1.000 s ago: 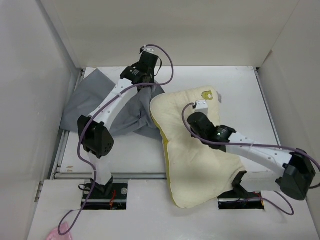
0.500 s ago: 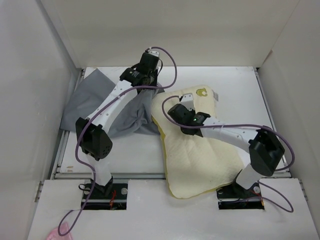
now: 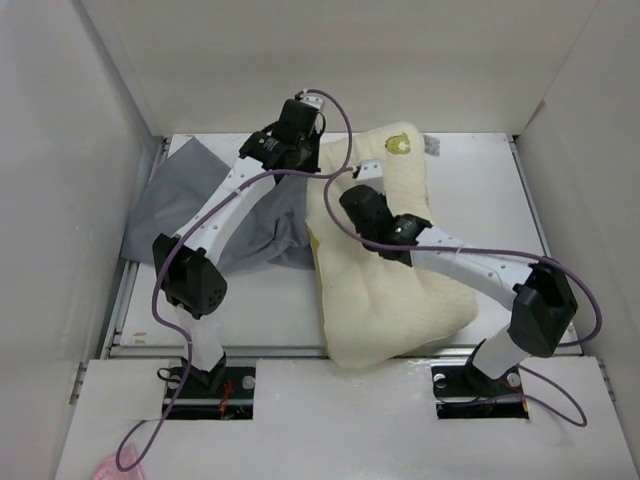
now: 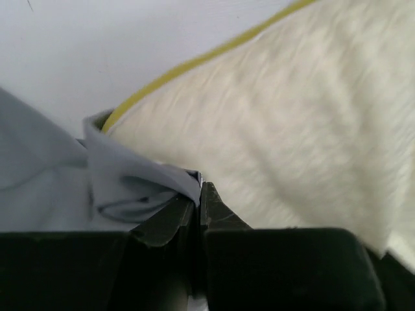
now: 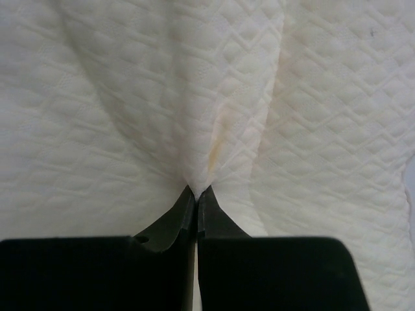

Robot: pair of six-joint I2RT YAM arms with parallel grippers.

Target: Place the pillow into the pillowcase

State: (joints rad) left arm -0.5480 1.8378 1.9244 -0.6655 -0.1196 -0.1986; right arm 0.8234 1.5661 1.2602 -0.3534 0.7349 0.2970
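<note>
Top view: L gripper (image 3: pixel 297 150) is reaching over the far part of the table (image 3: pixel 480 180), jaws closed on an edge of the grey pillowcase (image 3: pixel 175 210). Most of that cloth is lying crumpled to its left & back toward the arm bases. The pillow (image 3: pixel 400 290) is lying just right of the L gripper, w/ its far end by the held edge & the rest stretching back toward the R arm's base. R gripper (image 3: pixel 355 203) is sitting on the pillow's far-left part, jaws closed, near the L gripper but apart from it.

L wrist view: L gripper (image 4: pixel 199 191) is pinching a fold of grey cloth btwn its tips. The pillowcase (image 4: pixel 45 175) is bunching left of the fingers. The pillow (image 4: pixel 292 116) is filling the space ahead & right, its yellow edge (image 4: pixel 194 61) running diagonally. Can't tell if the pillow corner is inside the cloth opening.

R wrist view: R gripper (image 5: pixel 196 192) is clamping a small pinch of the pillow (image 5: pixel 130 97), w/ creases fanning out ahead of the tips. Quilted cream fabric is filling everything around the fingers.
</note>
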